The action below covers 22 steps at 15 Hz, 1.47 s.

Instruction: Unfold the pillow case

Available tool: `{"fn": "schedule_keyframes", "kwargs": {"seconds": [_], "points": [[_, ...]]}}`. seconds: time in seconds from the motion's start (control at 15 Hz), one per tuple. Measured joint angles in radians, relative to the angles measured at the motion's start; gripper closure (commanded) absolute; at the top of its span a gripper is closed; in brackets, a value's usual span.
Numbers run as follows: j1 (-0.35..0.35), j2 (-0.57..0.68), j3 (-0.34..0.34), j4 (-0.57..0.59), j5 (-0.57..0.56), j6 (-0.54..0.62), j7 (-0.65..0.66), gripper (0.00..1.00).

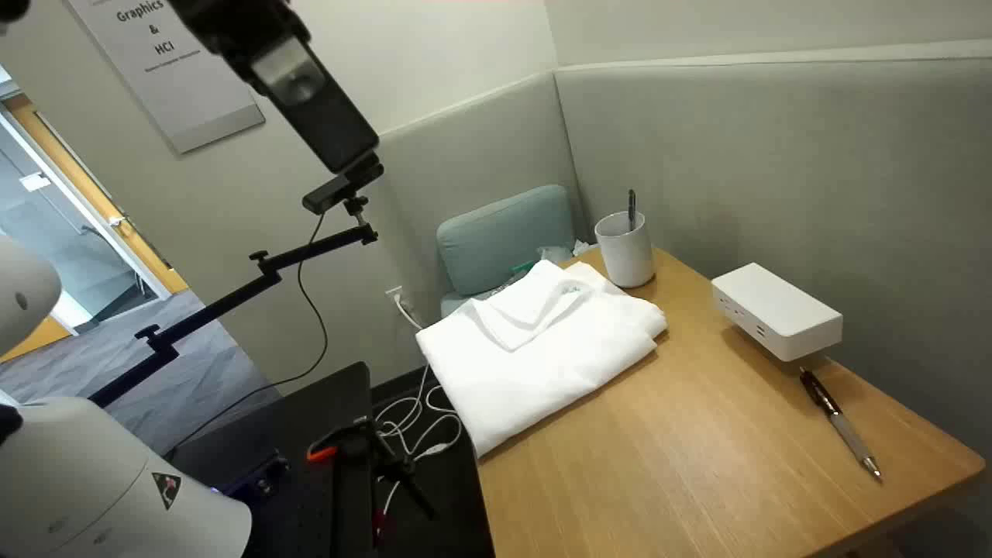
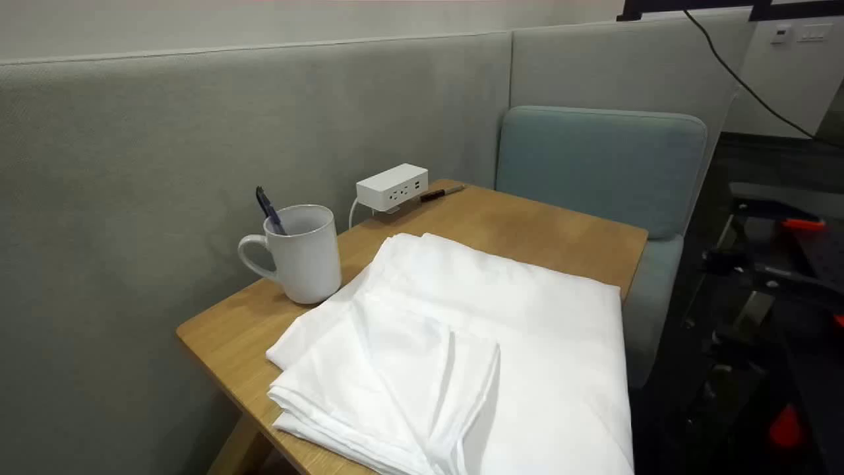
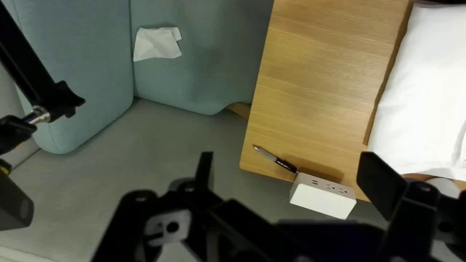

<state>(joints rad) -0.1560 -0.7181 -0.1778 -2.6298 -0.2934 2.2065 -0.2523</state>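
Note:
The white pillow case (image 1: pixel 542 380) lies folded in layers on the wooden table (image 1: pixel 659 442). A smaller folded flap rests on top of it, at the end near the mug. The pillow case shows large in an exterior view (image 2: pixel 547 349), and partly at the right edge of the wrist view (image 3: pixel 422 102). My gripper (image 3: pixel 290 169) is open, with its black fingers wide apart and nothing between them. It is above and off to the side of the pillow case, not touching it. A dark end part of the arm hangs at the upper left in an exterior view.
A white mug (image 2: pixel 306 260) with a pen stands close beside the pillow case. A white outlet box (image 1: pixel 775 310) sits at the table edge by a loose pen (image 1: pixel 841 426). A black camera stand (image 1: pixel 232 302) rises beside the arm. A blue-green seat (image 2: pixel 600 171) and padded walls border the table.

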Motion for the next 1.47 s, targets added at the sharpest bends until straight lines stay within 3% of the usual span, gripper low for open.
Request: {"fn": "schedule_keyframes", "kwargs": {"seconds": [0.6,0.93,1.13,1.47], "points": [[0.023,0.005,0.005,-0.001,0.009,0.0,0.0,0.0],[0.148,0.031,0.044,-0.009,0.11,0.001,0.0,0.0],[0.222,0.074,0.096,-0.012,0.191,0.02,0.03,0.0],[0.278,0.21,0.237,-0.014,0.245,0.104,0.18,0.0]]}}
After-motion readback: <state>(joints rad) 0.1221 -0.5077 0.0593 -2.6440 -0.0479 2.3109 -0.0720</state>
